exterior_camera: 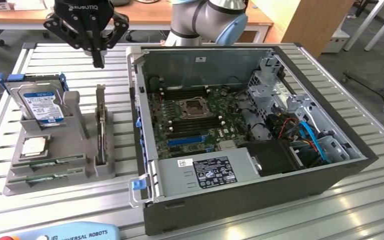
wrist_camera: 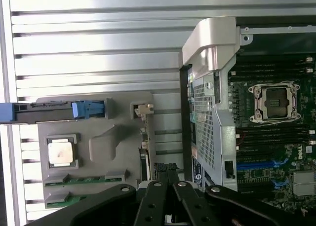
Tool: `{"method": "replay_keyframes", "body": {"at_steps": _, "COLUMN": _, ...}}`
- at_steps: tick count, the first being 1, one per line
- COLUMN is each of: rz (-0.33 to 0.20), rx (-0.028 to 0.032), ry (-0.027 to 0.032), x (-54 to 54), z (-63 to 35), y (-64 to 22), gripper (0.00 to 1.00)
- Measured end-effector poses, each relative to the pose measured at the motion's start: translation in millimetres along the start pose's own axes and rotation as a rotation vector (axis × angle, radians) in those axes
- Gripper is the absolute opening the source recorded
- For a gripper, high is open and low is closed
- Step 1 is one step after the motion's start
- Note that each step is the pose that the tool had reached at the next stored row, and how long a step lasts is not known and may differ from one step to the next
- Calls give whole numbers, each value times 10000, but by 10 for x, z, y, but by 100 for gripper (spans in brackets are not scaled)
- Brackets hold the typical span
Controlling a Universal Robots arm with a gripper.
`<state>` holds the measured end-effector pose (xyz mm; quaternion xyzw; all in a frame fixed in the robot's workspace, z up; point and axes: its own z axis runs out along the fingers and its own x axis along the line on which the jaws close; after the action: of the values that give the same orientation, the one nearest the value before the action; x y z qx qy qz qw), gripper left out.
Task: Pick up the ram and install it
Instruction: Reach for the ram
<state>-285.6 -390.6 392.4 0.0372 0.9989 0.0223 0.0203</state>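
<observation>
A: Gripper (exterior_camera: 98, 61) first: how does it stand?
B: Fingers pressed together, nothing between them. It hangs well above the grey holder (exterior_camera: 18, 187), on the side nearest the computer case, touching nothing.
A: And the ram (exterior_camera: 100, 131)?
B: It is the two green modules in slots at the holder's end farthest from the hard drive, untouched.
A: What crowds it?
B: On the holder, a raised grey fin (exterior_camera: 74, 112) stands between the hard drive and an upright expansion card. Also there are the hard drive (exterior_camera: 42, 102), upright in a blue carrier, and a silver processor chip (exterior_camera: 35, 145). The case wall rises close to the holder on the expansion card's side.
A: What does the exterior view add?
B: The whole open case, with its motherboard (exterior_camera: 178, 132) and empty socket (exterior_camera: 195, 107).
A: And the wrist view?
B: The expansion card edge-on, a thin line beside the closed fingertips (wrist_camera: 161, 171), and a silver bracket (wrist_camera: 212, 43) on the case rim nearest the holder
</observation>
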Motion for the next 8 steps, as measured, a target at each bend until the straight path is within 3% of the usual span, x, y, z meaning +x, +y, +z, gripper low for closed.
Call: {"method": "replay_keyframes", "body": {"at_steps": 8, "rz": -1, "rx": -1, "ry": -12, "x": 216, "z": -7, "y": -8, "gripper": 10}}
